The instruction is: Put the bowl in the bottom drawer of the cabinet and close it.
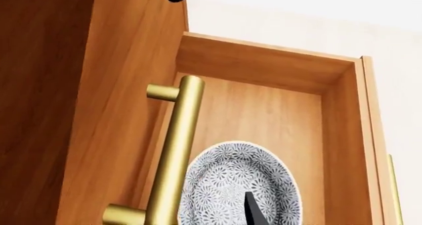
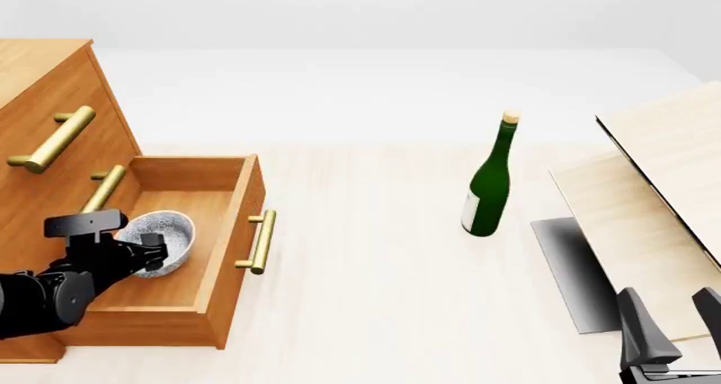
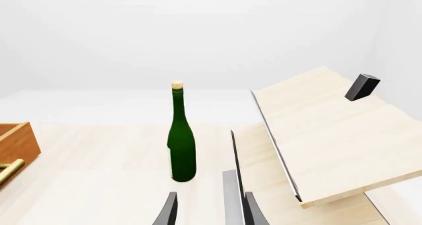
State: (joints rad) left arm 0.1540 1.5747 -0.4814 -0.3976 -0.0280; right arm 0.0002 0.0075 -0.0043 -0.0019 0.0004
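Speckled bowl (image 2: pixel 161 239) sits inside bottom drawer (image 2: pixel 231 257), not gripped.

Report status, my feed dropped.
Left gripper at bowl, not gripping. Bowl inside open bottom drawer. Right gripper open, idle. Nothing blocking drawer.

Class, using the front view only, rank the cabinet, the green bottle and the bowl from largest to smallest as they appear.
1. cabinet, partly cut off by the frame
2. green bottle
3. bowl, resting inside the open bottom drawer

Simulated tabletop scene, blank white backdrop, wooden cabinet (image 2: pixel 51 148), bottle (image 2: pixel 490 181)
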